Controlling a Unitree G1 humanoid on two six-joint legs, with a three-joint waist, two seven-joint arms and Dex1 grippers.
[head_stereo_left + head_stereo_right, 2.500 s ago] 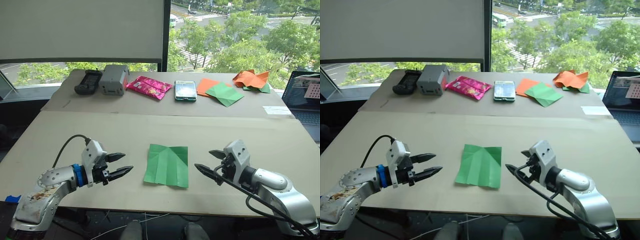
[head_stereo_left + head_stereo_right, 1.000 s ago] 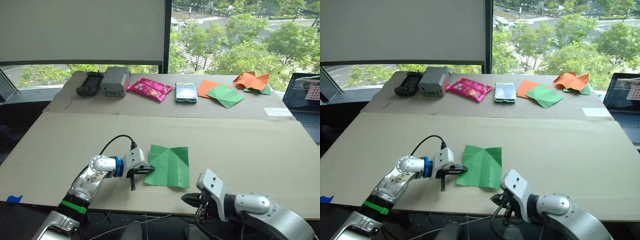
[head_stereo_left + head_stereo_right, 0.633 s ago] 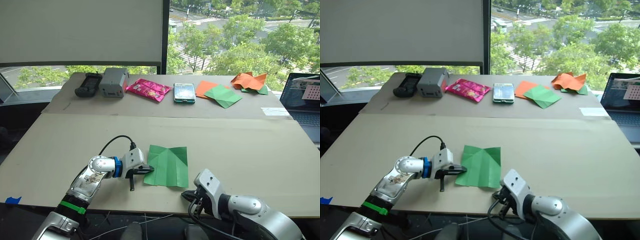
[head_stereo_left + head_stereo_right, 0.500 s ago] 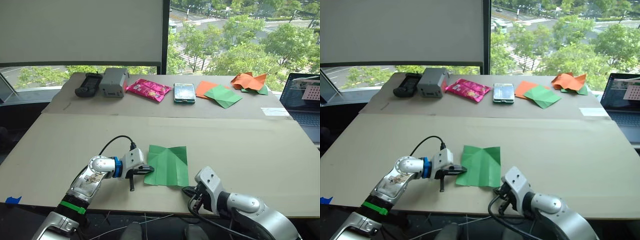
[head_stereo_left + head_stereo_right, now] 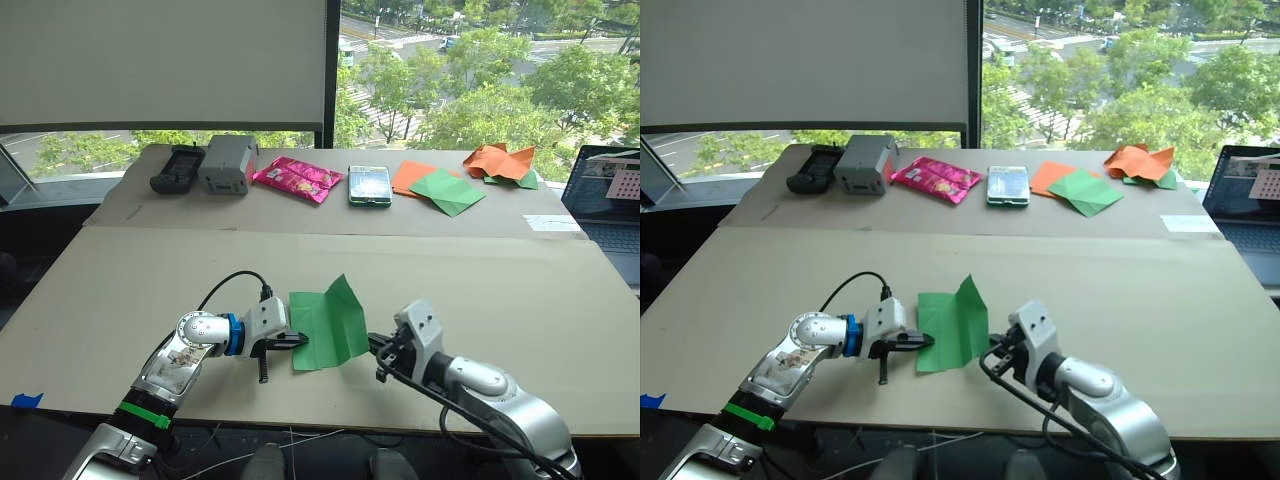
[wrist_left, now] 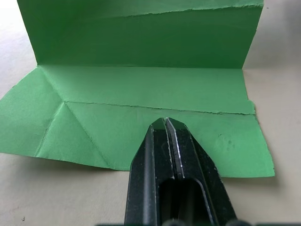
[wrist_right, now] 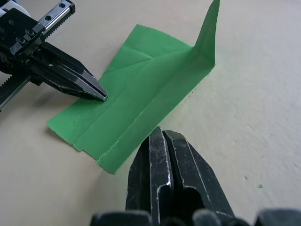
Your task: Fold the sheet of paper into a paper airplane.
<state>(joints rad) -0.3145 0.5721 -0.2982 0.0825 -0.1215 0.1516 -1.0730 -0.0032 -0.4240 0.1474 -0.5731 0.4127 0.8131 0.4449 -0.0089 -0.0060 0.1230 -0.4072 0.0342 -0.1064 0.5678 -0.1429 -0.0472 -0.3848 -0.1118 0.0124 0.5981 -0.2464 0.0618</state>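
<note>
The sheet of paper (image 5: 322, 325), bright green and creased, lies near the table's front edge. Its left half is flat and its right half stands raised along a fold (image 7: 205, 35). My left gripper (image 5: 300, 340) is shut, its tips pressing down on the flat left part (image 6: 165, 123). My right gripper (image 5: 374, 346) is shut as well. Its tips (image 7: 160, 134) touch the paper's right side at the foot of the raised flap, with the paper's edge between the fingers. No paper airplane shape is formed.
Along the back table lie a black controller (image 5: 177, 167), a grey box (image 5: 227, 162), a pink packet (image 5: 298, 177), a phone (image 5: 370, 185), orange and darker green squares (image 5: 440, 186) and crumpled orange paper (image 5: 500, 160). A laptop (image 5: 610, 195) stands at the right.
My right gripper has come up from the table's front edge to the paper's right side, and that half has risen from flat to upright. The left gripper has stayed pressed on the paper.
</note>
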